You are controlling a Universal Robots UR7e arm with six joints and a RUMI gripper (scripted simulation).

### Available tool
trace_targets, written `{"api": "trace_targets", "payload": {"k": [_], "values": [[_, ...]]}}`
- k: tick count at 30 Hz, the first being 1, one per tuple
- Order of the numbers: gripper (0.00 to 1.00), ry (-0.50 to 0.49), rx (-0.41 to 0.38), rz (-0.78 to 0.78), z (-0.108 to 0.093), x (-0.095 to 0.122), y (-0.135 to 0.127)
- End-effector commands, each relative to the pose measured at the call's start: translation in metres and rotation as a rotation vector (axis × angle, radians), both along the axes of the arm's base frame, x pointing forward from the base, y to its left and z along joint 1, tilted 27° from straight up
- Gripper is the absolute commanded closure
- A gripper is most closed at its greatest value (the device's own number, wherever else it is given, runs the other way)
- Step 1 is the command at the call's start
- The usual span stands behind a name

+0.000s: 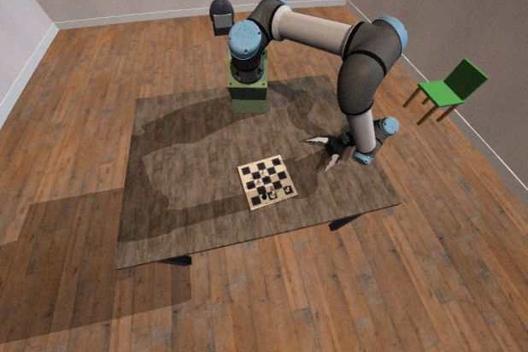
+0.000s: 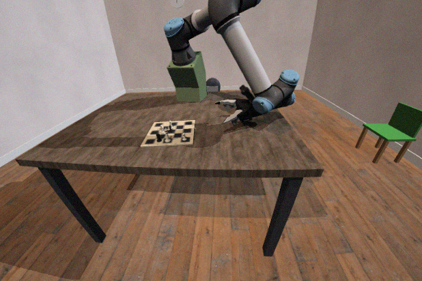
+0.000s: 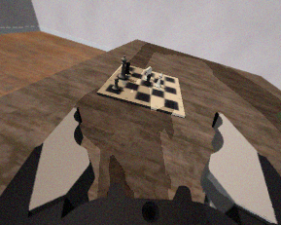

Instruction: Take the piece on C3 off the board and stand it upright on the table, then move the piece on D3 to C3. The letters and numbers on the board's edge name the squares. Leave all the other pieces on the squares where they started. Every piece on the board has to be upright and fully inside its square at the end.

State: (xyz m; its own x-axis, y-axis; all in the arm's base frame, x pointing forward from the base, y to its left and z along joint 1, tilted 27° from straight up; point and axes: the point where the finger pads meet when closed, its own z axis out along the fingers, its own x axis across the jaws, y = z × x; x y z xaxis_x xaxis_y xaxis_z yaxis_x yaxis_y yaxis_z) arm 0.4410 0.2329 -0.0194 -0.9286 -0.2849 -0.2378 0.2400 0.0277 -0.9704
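While pieces stand upright, tool open beside board

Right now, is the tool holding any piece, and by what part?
Nothing is held. The tool is wide open, low over the table beside the board, with all pieces on the board.

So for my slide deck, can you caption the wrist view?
Open gripper low over the wooden table, empty fingers framing the chessboard and its pieces ahead.

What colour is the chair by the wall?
Green, with brown legs: the chair shows best in the top view.
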Motion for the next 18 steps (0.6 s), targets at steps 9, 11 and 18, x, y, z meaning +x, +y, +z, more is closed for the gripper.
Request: {"api": "trace_targets", "payload": {"k": [9,11,18], "values": [[0.0,-0.002,-0.003,-0.001,0.002,-0.001,0.0],[0.0,-0.004,-0.01,-0.005,0.004,-0.002,0.001],[0.0,-0.005,-0.013,-0.006,0.043,-0.021,0.004]]}}
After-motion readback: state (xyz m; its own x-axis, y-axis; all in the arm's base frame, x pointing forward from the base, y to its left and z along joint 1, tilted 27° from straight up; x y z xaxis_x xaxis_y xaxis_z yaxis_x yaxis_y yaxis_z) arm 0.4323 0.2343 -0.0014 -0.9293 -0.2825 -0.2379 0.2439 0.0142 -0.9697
